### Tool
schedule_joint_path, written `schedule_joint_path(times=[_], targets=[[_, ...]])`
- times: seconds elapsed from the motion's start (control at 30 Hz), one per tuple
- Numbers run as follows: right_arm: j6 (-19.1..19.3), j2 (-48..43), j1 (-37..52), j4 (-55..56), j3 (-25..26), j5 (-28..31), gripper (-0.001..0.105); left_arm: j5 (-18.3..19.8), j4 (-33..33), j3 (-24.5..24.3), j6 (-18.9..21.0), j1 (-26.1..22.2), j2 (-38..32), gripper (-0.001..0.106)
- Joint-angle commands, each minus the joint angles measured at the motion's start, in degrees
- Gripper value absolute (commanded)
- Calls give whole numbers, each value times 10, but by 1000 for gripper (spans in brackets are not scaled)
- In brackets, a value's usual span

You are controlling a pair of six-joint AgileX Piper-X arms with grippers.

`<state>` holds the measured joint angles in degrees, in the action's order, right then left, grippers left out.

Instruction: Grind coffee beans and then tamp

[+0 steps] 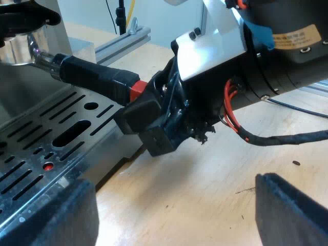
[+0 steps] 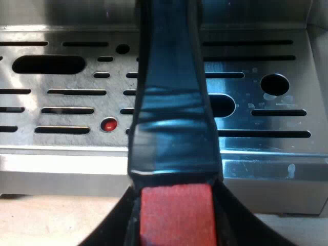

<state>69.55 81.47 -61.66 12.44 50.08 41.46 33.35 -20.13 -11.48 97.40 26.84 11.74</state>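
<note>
Between the right gripper's (image 2: 176,219) black fingers (image 2: 110,228) sits the red end (image 2: 176,210) of the holder (image 1: 95,77). The jaws are closed onto it from both sides and touch it. The handle (image 2: 171,102) is dark and glossy, widens toward the red end, and runs straight out from the jaws, level over the drip tray (image 2: 261,56).

From the left wrist, the handle's far end joins the metal head (image 1: 18,46), which is held in the air above the drip tray. Cannot tell what is inside the head.

The drip tray is steel, with long slots and round holes. A red dot (image 2: 108,124) shows in one hole, and small droplets lie near another. Cannot tell what is below the grate.

The left gripper (image 1: 174,215) has its fingers (image 1: 56,218) spread wide with nothing between them. One is over the tray's edge and the other over the wooden table (image 1: 205,179), well apart from the holder.
</note>
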Motion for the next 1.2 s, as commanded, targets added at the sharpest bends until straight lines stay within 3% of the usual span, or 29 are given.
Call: schedule_joint_path(times=[0.03,0.4,0.53,1.2], targets=[[14,0,1,-20,5,-11,0,-2,12,-1,1,3,1,66],[12,-10,-11,-17,5,-14,0,-2,12,-1,1,3,1,66],[12,-18,-31,-2,5,35,0,-2,12,-1,1,3,1,66],[9,-21,-86,-1,5,120,0,-2,12,-1,2,3,1,66]])
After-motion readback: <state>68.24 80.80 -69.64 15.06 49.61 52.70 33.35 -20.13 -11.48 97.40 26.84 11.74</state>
